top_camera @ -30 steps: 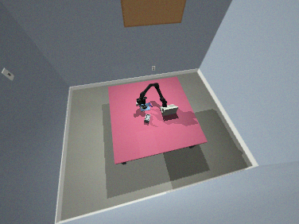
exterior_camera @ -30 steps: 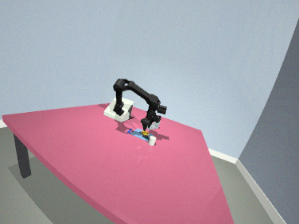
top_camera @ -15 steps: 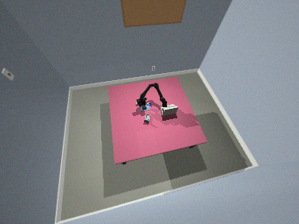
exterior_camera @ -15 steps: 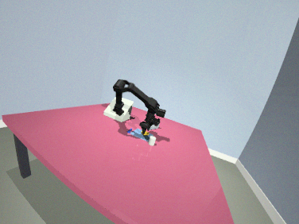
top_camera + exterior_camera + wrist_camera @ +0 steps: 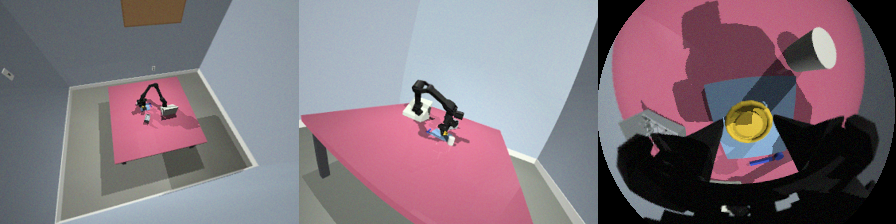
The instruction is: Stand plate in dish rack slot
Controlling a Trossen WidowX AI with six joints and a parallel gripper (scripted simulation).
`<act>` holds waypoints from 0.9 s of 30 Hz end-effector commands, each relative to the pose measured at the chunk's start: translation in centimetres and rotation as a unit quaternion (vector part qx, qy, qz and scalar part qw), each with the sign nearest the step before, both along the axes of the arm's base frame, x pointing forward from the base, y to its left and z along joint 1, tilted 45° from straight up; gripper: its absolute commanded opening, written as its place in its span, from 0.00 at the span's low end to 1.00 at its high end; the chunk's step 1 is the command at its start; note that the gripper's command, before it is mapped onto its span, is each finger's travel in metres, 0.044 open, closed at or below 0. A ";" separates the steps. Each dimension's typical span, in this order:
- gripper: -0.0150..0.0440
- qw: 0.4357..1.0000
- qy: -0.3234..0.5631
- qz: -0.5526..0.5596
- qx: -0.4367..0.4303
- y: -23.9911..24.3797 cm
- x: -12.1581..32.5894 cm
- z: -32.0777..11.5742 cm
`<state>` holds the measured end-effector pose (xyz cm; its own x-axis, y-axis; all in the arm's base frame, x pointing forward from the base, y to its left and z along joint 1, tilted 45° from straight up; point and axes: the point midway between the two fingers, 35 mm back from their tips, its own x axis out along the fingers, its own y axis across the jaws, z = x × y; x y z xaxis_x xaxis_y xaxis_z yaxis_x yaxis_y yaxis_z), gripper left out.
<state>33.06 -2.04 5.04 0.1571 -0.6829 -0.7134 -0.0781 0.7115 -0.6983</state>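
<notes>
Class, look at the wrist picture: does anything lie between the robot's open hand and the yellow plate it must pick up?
Nothing visible does. The yellow plate lies on a blue mat straight below the open hand. The white cup stands upright off to one side, and the grey dish rack sits at the other edge, both apart from the plate.

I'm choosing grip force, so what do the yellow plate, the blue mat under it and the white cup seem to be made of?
Yellow plate: probably glazed ceramic or hard plastic, with soft highlights across its dished centre. Blue mat: flat and matte, perhaps cloth or silicone. White cup: plain and matte, maybe paper or plastic; the look can't settle it.
</notes>
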 end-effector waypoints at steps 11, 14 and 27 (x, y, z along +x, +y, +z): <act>0.77 1.000 0.004 0.002 -0.004 -0.2 -0.2 -0.2; 0.74 1.000 0.004 0.002 -0.004 -0.2 -0.2 -0.2; 0.25 1.000 0.006 0.019 0.001 3.3 0.1 2.8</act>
